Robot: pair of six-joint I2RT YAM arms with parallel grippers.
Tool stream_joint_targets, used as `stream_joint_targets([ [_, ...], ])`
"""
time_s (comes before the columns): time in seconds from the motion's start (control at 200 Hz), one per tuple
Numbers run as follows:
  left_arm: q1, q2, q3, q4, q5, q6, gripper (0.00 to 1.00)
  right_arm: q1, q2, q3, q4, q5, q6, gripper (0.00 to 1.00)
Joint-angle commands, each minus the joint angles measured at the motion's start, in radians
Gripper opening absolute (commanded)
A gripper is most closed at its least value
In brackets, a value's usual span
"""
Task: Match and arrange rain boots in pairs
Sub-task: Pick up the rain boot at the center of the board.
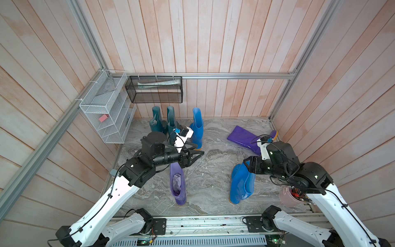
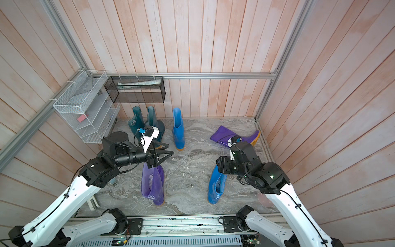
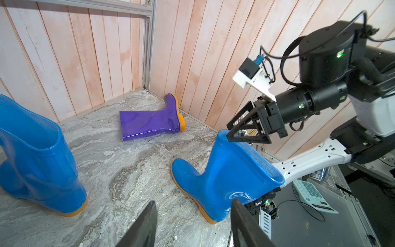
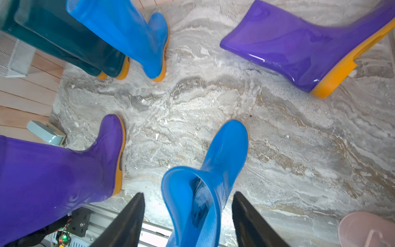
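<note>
Two dark teal rain boots (image 1: 156,122) (image 1: 171,123) stand at the back left, with a bright blue boot (image 1: 197,128) upright beside them. A second bright blue boot (image 1: 241,184) stands front right. My right gripper (image 4: 188,193) is open and straddles its top rim, with a gap on each side. A purple boot (image 1: 243,139) lies on its side near the back right corner. A paler lavender boot (image 1: 178,186) stands front left. My left gripper (image 1: 197,153) hovers open and empty above the floor, between the lavender boot and the back blue boot.
A pink pencil cup (image 1: 288,197) sits at the front right under the right arm. A white wire rack (image 1: 106,111) and a black mesh basket (image 1: 154,88) hang on the walls at the back left. Wooden walls close in the marble floor (image 1: 213,166) on three sides.
</note>
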Motion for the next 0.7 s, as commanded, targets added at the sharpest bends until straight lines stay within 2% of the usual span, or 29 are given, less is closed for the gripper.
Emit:
stream_joint_targets([
  [0.0,-0.009,-0.009,0.030,-0.008,-0.033,0.024,0.57,0.007,-0.027,-0.046,-0.019,-0.030,0.028,0.67],
  [0.17,-0.015,-0.012,0.032,-0.008,-0.040,0.021,0.57,0.017,-0.033,-0.098,0.019,-0.062,0.037,0.61],
  [0.475,-0.031,-0.020,0.035,-0.032,-0.069,0.020,0.57,0.022,-0.013,-0.099,0.057,-0.077,0.023,0.32],
  [0.695,-0.037,-0.033,0.031,-0.040,-0.082,0.022,0.57,0.023,-0.012,-0.098,0.070,-0.088,0.017,0.16],
])
